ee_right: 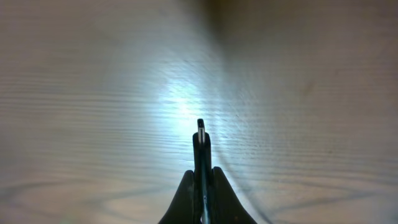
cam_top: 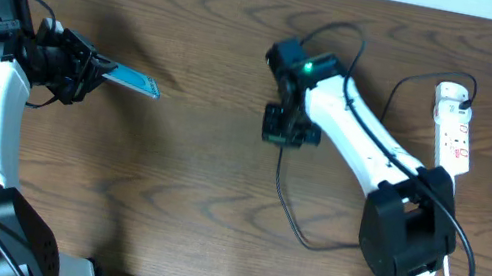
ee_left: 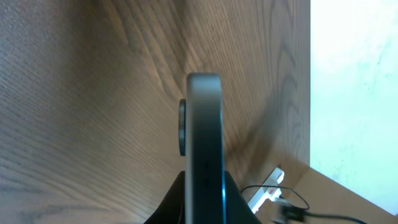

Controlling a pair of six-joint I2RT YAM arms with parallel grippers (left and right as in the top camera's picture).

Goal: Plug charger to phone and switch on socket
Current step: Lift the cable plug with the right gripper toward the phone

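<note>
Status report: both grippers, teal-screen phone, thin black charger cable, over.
Left gripper shut on teal-screen phone. Right gripper shut on thin black charger plug. Not mated; nothing between. White power strip untouched.

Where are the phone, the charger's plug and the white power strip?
Teal-screened phone [cam_top: 132,82], overhead view, screen middle.
Small black charger plug [ee_right: 201,127], right wrist view, its tip.
Narrow white power strip [cam_top: 456,132], overhead view, top face.

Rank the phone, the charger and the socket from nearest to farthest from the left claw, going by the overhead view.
1. phone: gripped in the left claw itself, on the left side of the table.
2. charger: mid-table, its plug end held in the right claw.
3. socket: far right side.
</note>
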